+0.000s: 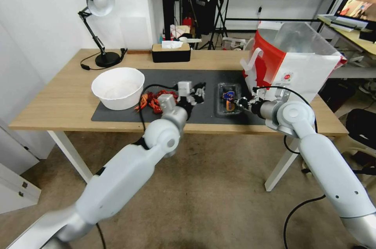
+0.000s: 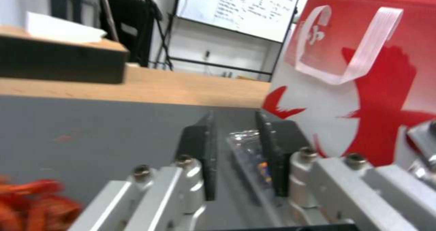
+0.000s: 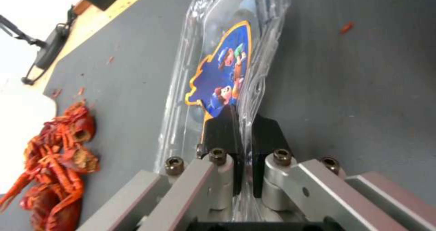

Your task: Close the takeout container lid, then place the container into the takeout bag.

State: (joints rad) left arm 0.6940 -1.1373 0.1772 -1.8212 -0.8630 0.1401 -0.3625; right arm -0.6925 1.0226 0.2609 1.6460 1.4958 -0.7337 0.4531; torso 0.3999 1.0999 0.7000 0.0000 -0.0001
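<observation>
Cataloguing from the near table edge outward. Near right: right gripper (image 1: 239, 104), pads pressed together on the near-right rim of the takeout container (image 1: 229, 99); the right wrist view shows thin clear plastic pinched between the two black pads (image 3: 222, 130). Near centre: left gripper (image 1: 199, 91), jaws apart and holding nothing, poised just left of the container; between its pads (image 2: 202, 145) the left wrist view shows a clear edge of the box further off.

Item, container: clear shallow clamshell lying flat on the dark mat (image 1: 164, 113), centre-right, with a blue cartoon sticker (image 3: 224, 77) showing through the plastic. Lid (image 3: 254, 36): it appears lowered over the base, since the box reads as one flat unit, but whether it is snapped fully home cannot be told.

Item, left of the container: heap of red crayfish (image 1: 154, 100) on the mat, and beyond that a white bowl (image 1: 117, 87).

Item, far right: takeout bag (image 1: 291, 55), red and white, standing upright with its mouth open and silvery lining visible, just beside the container's far-right corner.

Item, far edge of the table (image 1: 55, 100): black tissue box (image 1: 171, 52) and desk lamp (image 1: 98, 25).

Progress, as judged: closing seems done or nearly so; the box rests on the mat, so the lift and placement into the bag remain.
</observation>
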